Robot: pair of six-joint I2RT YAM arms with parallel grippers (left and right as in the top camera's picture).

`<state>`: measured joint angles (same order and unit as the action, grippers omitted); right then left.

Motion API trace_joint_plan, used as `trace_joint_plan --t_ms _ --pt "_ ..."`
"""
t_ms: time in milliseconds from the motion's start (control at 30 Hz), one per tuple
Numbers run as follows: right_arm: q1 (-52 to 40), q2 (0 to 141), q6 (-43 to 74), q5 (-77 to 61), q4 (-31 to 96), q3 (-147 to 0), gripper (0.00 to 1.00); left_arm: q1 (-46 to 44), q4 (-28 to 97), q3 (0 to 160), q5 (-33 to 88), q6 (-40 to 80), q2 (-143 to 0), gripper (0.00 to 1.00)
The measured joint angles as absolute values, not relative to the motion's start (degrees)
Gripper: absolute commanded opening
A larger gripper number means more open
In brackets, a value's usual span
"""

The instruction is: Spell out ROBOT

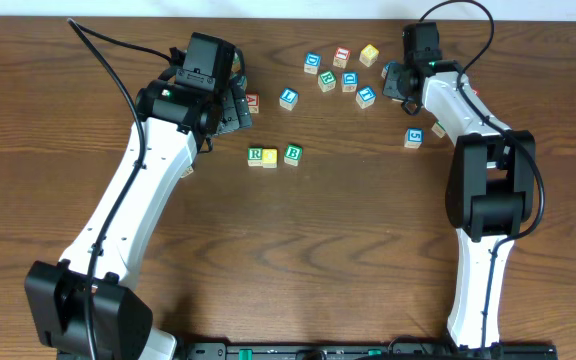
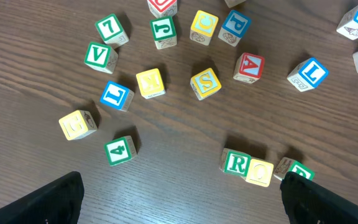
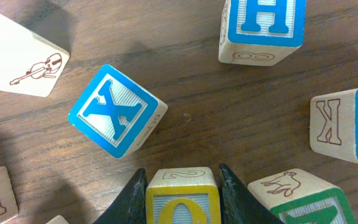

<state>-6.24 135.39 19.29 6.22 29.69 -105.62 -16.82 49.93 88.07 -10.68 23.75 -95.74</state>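
A: Left end effector (image 2: 182, 186)?
B: Wide, nothing in it, hanging over the far-left cubes.
A: Right end effector (image 3: 183, 173)?
B: Narrow, fingers (image 3: 132, 199) pressed on both sides of the second O (image 3: 182, 202), yellow top. Far right on the tabletop (image 1: 368, 250), with X (image 3: 115, 111) and H (image 3: 263, 28) just beyond.
A: Word row?
B: Mid tabletop: R (image 1: 255, 155) left, O (image 1: 270, 158) touching it, B (image 1: 293, 154) just beside on the right. Can't pick out T.

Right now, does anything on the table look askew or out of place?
Slightly. In the started row the R cube and yellow O cube touch, but the B cube sits a little apart and turned, so the line is uneven. The right gripper grips a second O cube squarely. Nothing looks damaged.
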Motion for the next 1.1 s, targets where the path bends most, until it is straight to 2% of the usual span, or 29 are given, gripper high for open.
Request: trace_joint_plan --t_ms 267,567,900,1100 --pt "-6.2 133.7 18.7 5.5 34.2 -105.5 0.21 -16.8 49.9 88.1 -10.7 23.7 -95.7 1.0" --pt "-7.3 122.6 18.5 -2.6 42.7 -105.3 0.18 -16.8 49.9 88.1 -10.7 23.7 -95.7 1.0" --pt "-14.8 121.9 18.4 -9.5 54.0 -105.3 0.17 -16.8 49.9 88.1 -10.7 23.7 -95.7 1.0" --pt "-20.4 122.9 18.4 -8.7 54.6 -104.8 0.18 -16.8 49.9 88.1 -10.7 23.7 -95.7 1.0"
